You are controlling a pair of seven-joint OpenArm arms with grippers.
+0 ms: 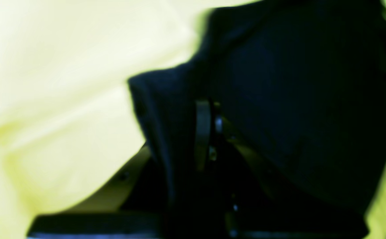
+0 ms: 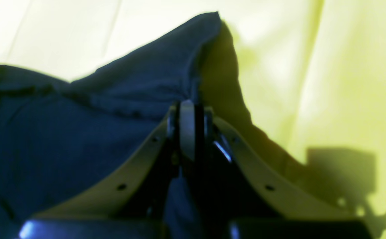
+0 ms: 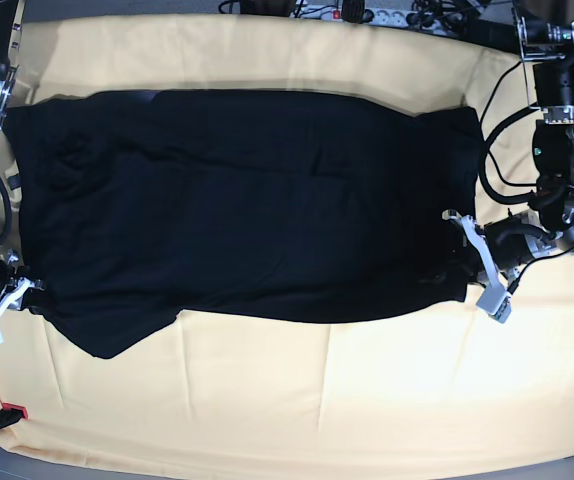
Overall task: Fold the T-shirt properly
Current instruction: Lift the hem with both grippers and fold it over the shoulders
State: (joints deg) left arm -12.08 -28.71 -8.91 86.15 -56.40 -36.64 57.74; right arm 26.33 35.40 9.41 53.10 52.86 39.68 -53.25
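Observation:
The black T-shirt [image 3: 247, 200] lies spread out, plain side up, across the pale yellow cloth in the base view. My left gripper [image 3: 459, 262] is at the shirt's right edge and is shut on the fabric. In the left wrist view its fingers [image 1: 202, 132] pinch a raised fold of the T-shirt [image 1: 295, 99]. My right gripper [image 3: 29, 290] is at the shirt's lower left corner and is shut on the fabric. In the right wrist view its fingers [image 2: 187, 126] clamp a lifted edge of the T-shirt [image 2: 80, 132]. No print is visible.
The pale yellow cloth [image 3: 297, 400] covers the whole table under the shirt. Cables and a power strip [image 3: 367, 12] lie along the back edge. A small red object [image 3: 12, 411] sits at the front left corner.

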